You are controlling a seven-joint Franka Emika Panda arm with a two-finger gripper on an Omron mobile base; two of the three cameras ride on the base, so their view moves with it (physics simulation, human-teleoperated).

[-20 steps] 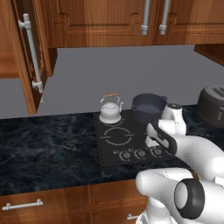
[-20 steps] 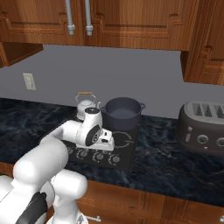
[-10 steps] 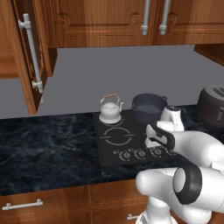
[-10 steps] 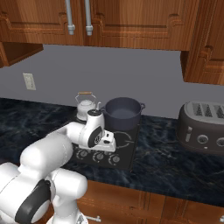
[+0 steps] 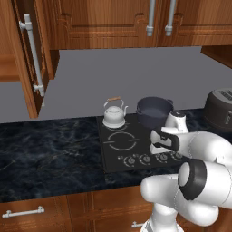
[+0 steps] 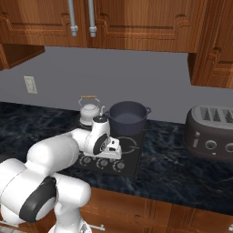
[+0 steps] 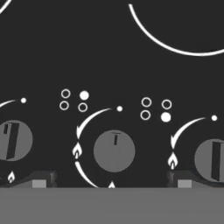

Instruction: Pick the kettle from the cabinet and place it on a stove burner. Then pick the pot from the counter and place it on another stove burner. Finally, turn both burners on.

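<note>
Gripper now lower over flat black cooktop's round grey knob

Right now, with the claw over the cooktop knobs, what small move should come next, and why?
Probably lower straight onto the middle knob and close. The kettle and pot already sit on the rear burners, and the open claw straddles that knob, its fingertips on either side, so turning it seems the next step.

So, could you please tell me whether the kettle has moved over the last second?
No. The kettle sits at the same back left spot on the cooktop, left of the pot.
</note>
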